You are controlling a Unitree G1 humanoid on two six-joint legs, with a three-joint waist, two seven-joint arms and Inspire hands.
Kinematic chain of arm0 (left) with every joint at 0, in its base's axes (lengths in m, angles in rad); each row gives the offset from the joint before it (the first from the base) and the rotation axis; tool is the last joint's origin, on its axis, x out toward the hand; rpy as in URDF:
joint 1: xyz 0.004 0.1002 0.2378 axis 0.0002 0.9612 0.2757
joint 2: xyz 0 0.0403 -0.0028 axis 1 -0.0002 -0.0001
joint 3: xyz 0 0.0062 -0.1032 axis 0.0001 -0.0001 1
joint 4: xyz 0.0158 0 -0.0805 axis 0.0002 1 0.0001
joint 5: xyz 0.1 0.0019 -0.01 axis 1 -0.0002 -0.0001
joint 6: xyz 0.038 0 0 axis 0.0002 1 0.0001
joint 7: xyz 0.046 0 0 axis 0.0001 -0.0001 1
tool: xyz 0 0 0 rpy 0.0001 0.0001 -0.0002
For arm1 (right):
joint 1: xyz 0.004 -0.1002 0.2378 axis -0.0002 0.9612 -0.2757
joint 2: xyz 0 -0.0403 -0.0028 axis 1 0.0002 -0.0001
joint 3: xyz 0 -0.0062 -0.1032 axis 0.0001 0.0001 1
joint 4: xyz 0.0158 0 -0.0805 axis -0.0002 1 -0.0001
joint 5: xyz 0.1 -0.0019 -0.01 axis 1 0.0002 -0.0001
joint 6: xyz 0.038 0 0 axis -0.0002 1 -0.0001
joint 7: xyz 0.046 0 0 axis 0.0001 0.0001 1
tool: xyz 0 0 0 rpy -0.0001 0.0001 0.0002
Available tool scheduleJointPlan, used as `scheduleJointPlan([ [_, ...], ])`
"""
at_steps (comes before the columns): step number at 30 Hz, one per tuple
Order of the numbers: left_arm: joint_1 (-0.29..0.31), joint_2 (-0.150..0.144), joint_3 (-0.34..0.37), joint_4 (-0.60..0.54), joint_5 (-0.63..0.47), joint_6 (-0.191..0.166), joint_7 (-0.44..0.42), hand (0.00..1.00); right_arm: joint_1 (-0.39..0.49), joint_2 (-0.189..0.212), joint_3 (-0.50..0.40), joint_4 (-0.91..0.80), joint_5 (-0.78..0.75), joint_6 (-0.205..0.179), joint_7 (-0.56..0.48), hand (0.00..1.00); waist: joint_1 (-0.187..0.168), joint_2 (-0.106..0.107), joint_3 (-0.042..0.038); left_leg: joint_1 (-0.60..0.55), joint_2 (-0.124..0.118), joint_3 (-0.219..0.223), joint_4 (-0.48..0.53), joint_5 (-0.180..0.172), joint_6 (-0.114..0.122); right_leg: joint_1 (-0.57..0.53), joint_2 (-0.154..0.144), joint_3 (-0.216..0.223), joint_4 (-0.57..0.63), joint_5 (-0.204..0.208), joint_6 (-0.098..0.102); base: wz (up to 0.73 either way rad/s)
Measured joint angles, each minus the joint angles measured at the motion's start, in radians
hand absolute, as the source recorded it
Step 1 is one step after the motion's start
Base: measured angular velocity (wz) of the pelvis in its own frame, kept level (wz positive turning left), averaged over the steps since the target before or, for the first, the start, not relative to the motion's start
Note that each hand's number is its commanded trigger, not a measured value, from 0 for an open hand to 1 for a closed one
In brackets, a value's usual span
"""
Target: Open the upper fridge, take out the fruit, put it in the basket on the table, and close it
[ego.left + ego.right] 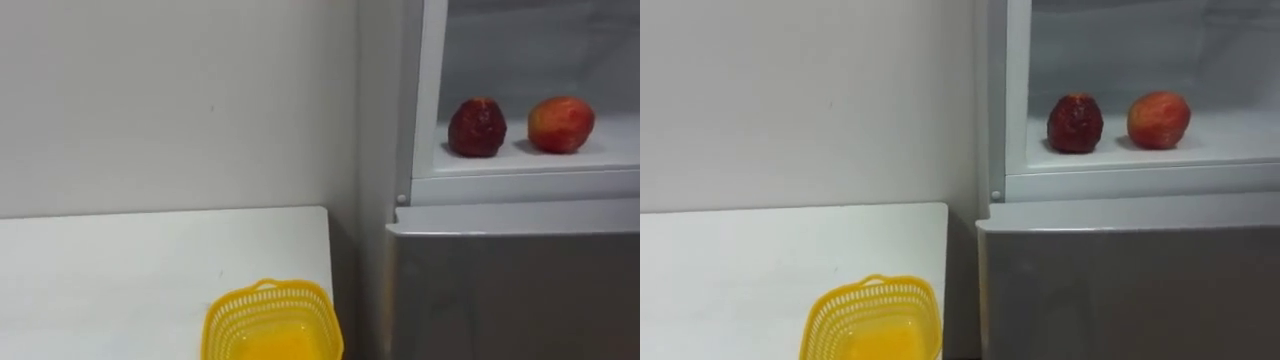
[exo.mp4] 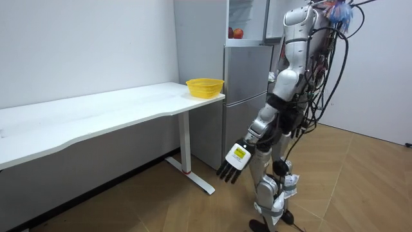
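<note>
The upper fridge compartment (image 1: 520,165) stands open, its white shelf lit. On that shelf sit a dark red apple (image 1: 477,127) and, to its right, a red and yellow apple (image 1: 561,124), a small gap between them. In the room view I stand facing the fridge (image 2: 248,96), close to its front. My left hand (image 2: 234,160) hangs low beside my thigh, open with its fingers pointing down and nothing in it, far below the shelf.
A yellow plastic basket (image 1: 275,322), with nothing in it, sits at the right corner of the white table (image 1: 120,270), just left of the fridge. The grey lower fridge door (image 1: 510,290) is closed. A wooden floor (image 2: 360,187) lies behind me.
</note>
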Motion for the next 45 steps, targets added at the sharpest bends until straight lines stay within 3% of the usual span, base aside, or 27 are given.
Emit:
scheduleJointPlan([
  [3,-0.006,0.001,-0.01,-0.006,0.009,-0.015,-0.033,0.0,0.02,0.029,-0.001,-0.152,0.063,-0.015,-0.049,0.0,-0.009,-0.009,-0.0023,-0.006,0.003,0.024,-0.009,0.0,0.0,-0.026,0.004,0.03,0.015,0.0,0.0,-0.32],
  [9,-0.003,0.022,-0.009,0.0,0.008,-0.037,-0.087,0.0,0.055,0.076,0.025,-0.504,0.076,-0.069,-0.06,0.0,-0.02,-0.02,0.0028,-0.006,0.001,0.046,-0.012,0.001,0.0,-0.043,0.007,0.059,0.01,0.002,0.003,-0.14],
  [11,-0.003,0.031,-0.009,0.001,0.01,-0.047,-0.1,0.0,0.06,0.078,0.059,-0.607,0.075,-0.095,-0.06,0.0,-0.023,-0.026,0.0073,-0.007,0.001,0.047,-0.012,0.001,0.0,-0.044,0.012,0.06,0.005,0.003,0.004,0.0],
  [18,-0.002,0.032,-0.01,0.002,0.01,-0.055,-0.128,0.0,0.115,0.072,0.097,-0.924,0.065,-0.115,-0.059,0.0,-0.032,-0.009,-0.0003,-0.024,0.001,0.05,-0.013,0.001,0.0,-0.064,0.012,0.071,0.007,0.004,0.005,-0.03],
  [25,-0.022,0.034,-0.026,0.089,0.013,-0.116,-0.139,0.0,0.142,0.067,0.099,-1.34,0.029,-0.15,-0.083,0.0,-0.048,-0.004,0.0025,-0.037,0.002,0.076,-0.014,0.001,0.0,-0.085,0.018,0.094,0.03,0.004,0.004,-0.1],
  [26,-0.029,0.041,-0.043,0.098,0.005,-0.123,-0.139,0.0,0.141,0.067,0.099,-1.389,0.028,-0.159,-0.099,0.0,-0.048,0.0,-0.0011,-0.042,0.001,0.077,-0.014,0.001,0.0,-0.094,0.02,0.094,0.033,0.005,0.003,0.0],
  [34,-0.029,0.049,-0.066,0.155,-0.002,-0.166,-0.145,0.0,0.074,0.051,0.113,-1.512,-0.029,-0.272,-0.243,0.0,-0.046,-0.002,-0.0019,-0.036,0.003,0.085,-0.013,0.0,0.001,-0.097,0.024,0.104,0.031,0.007,0.003,-0.03],
  [40,-0.022,0.058,-0.052,0.156,0.007,-0.163,-0.17,0.0,0.014,0.044,0.106,-1.55,-0.095,-0.296,-0.311,0.0,-0.043,-0.003,-0.0057,-0.04,0.008,0.087,-0.014,0.001,0.0,-0.091,0.032,0.097,0.027,0.018,-0.004,-0.02],
  [45,-0.026,0.062,-0.063,0.163,0.005,-0.162,-0.173,0.0,-0.035,0.017,0.108,-1.549,-0.009,-0.303,-0.355,0.0,-0.041,-0.009,-0.0032,-0.04,0.015,0.086,-0.014,0.001,-0.001,-0.088,0.031,0.089,0.024,0.018,-0.005,0.04],
])
